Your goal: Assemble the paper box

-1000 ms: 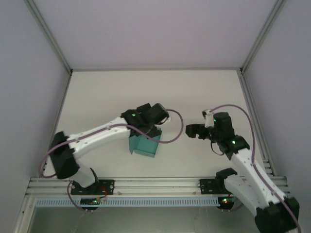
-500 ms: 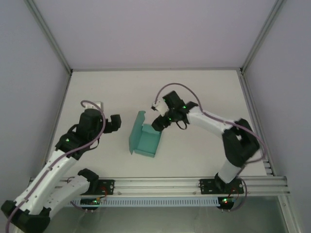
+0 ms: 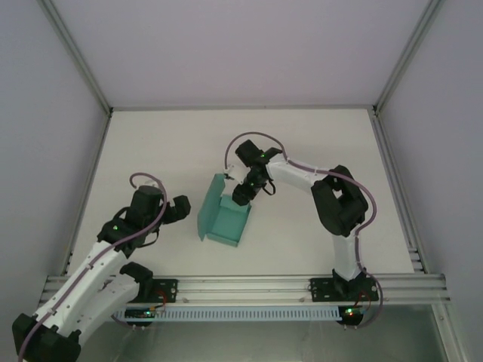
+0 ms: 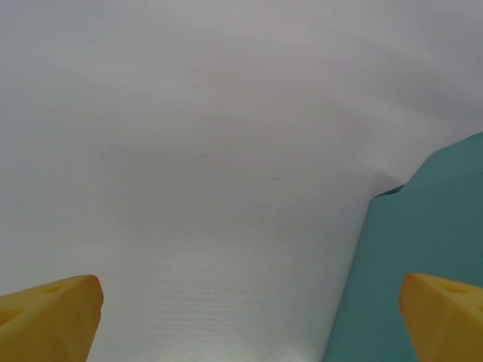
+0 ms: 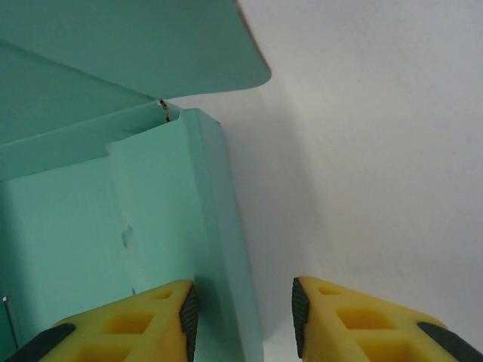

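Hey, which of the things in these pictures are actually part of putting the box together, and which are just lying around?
Part of the job:
- paper box, flap raised
- right hand, jaws either side of a box wall
- left hand, open, beside the box, not touching

Just there:
- table
- metal rail along the near edge

Box: the teal paper box [image 3: 228, 222] lies open on the white table [image 3: 151, 143], with one flap standing up along its left side.
Right gripper [image 3: 242, 194]: down at the box's far right corner.
Left gripper [image 3: 179, 209]: near the box's left side, not touching.
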Tool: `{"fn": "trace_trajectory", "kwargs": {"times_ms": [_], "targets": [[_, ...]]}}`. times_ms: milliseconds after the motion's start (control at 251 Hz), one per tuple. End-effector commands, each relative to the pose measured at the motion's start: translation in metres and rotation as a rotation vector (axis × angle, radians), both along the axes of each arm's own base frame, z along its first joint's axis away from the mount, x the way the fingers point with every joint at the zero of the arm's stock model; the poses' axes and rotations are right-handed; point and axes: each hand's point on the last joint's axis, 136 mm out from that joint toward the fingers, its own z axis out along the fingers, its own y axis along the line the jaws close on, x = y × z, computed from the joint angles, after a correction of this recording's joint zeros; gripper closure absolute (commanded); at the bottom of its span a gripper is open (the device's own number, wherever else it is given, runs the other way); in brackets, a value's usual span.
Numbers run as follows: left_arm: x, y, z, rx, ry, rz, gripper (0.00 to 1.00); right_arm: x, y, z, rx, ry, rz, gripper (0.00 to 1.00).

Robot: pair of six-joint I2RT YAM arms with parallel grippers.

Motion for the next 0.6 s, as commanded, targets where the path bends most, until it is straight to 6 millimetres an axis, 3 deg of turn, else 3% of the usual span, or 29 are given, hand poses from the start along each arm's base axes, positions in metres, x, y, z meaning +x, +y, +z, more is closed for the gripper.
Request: {"fn": "trace_trajectory", "kwargs": {"times_ms": [0, 208, 599], "targets": [[0.003, -0.006, -0.003, -0.039, -0.002, -0.007, 0.0, -0.013, -0.003, -0.01, -0.029, 0.057, 0.0, 0.63], [0.002, -0.008, -0.016, -0.039, 0.029, -0.015, 0.0, -0.014, -0.007, -0.029, -0.096, 0.013, -0.072, 0.75], [0.005, -0.011, -0.012, -0.033, 0.027, -0.031, 0.0, -0.001, -0.019, -0.053, -0.257, -0.145, -0.219, 0.91]]}}
